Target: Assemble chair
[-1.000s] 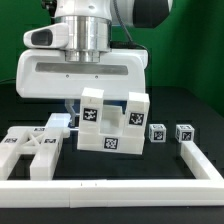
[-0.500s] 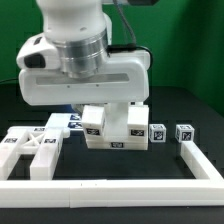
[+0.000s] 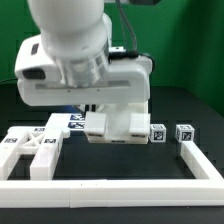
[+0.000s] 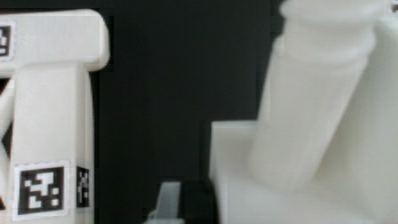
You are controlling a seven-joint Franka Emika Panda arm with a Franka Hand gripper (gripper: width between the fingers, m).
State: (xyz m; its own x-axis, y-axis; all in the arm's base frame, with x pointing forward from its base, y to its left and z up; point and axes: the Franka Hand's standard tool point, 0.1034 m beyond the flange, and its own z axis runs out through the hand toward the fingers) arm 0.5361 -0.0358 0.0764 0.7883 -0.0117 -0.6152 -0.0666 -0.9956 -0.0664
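The partly joined chair (image 3: pixel 118 127), a white blocky assembly, is held mid-table directly under the arm's big white hand (image 3: pixel 85 75), which hides its upper part. In the wrist view it fills one side as a white block with a rounded post (image 4: pixel 311 100). My gripper (image 4: pixel 169 203) is nearly shut. Its narrow tip sits close beside that block, and the jaws hold the assembly. The fingers are hidden in the exterior view. A flat white notched piece (image 3: pixel 30 150) with tags lies at the exterior view's left; the wrist view shows it as a tagged white bar (image 4: pixel 50 130).
Two small cubes with tags stand at the exterior view's right. The long white L-shaped border rail (image 3: pixel 110 184) runs along the front and up the right side.
The arm has leaned forward over the chair assembly. The assembly is now more tilted, and the hand hides most of its tags.
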